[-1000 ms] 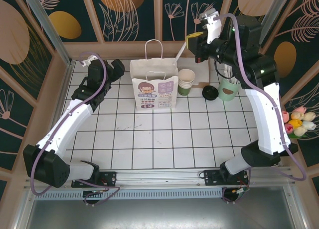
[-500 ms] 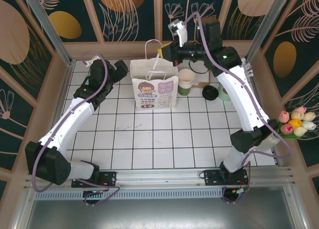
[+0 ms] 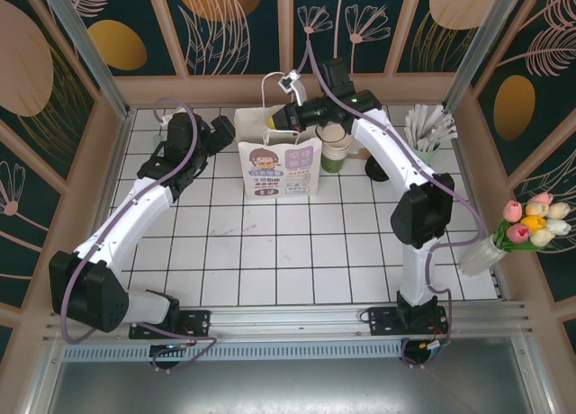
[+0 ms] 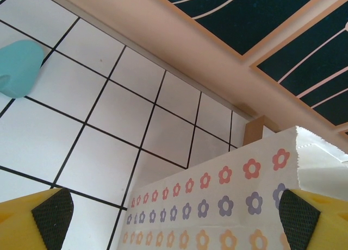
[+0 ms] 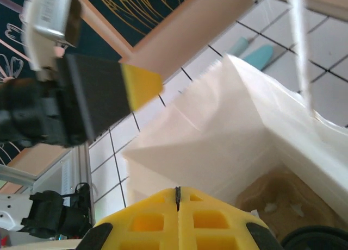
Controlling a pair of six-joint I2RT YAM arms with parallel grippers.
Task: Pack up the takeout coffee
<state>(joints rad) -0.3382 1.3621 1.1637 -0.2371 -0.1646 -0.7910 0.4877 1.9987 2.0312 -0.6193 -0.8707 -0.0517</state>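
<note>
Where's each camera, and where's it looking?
Top external: above and behind, looking down on the table; left arm and right arm show.
Left wrist: on the left arm, facing the white paper bag, flowered side; open left gripper shows.
Right wrist: on the right arm, peering into the bag; shut right gripper shows.
All share the bag.

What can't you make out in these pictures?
- Bag contents: in the top view the right arm covers much of the mouth of the white paper bag; in the right wrist view its shut jaws hide part of the floor.
- Black object, right wrist view's bottom corner: cropped, unidentifiable.
</note>
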